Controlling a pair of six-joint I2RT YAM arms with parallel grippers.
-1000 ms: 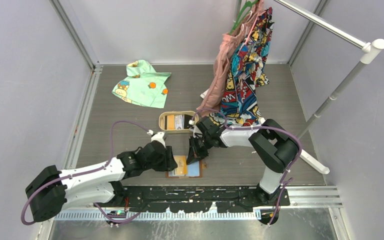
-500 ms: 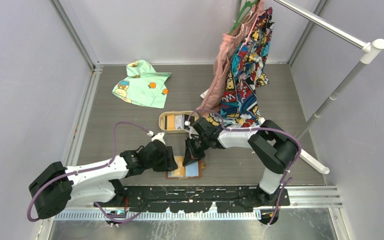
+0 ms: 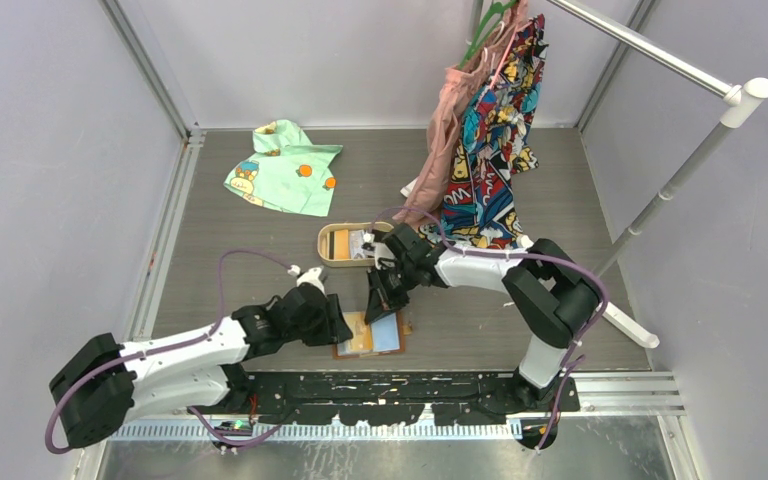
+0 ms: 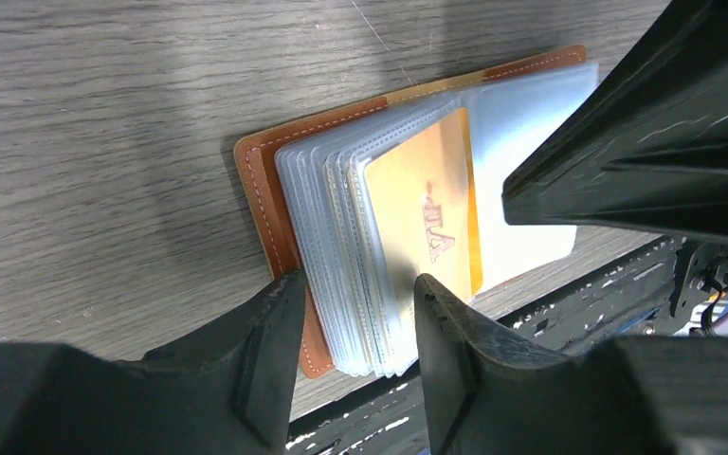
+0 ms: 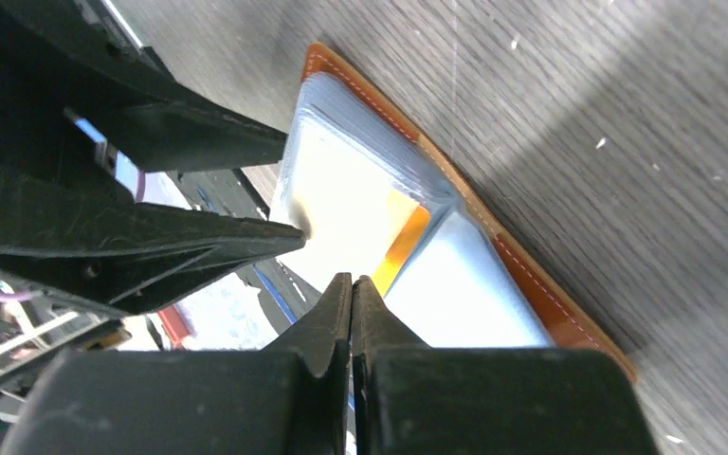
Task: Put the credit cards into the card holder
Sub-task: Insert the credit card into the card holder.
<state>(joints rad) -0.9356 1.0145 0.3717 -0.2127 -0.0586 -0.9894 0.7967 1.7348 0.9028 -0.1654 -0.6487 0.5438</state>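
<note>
Grey table (image 3: 260, 260): wrist and top views show us orange card (image 4: 417, 209) sleeved in card holder (image 4: 261, 204); left gripper (image 4: 358, 284) half-open astride it, right gripper (image 5: 352, 282) closed, empty, masking holder's 12 o'clock edge; tray (image 3: 322, 245) at 12 o'clock.

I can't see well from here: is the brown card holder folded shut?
No, the card holder lies open, its clear sleeves fanned out and an orange card showing in one.

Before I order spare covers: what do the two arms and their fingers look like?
Both alike: the left arm and right arm have white link shells between bulky black joints, each with a looping purple cable. Their fingers are matte black, tapering wedges.
</note>
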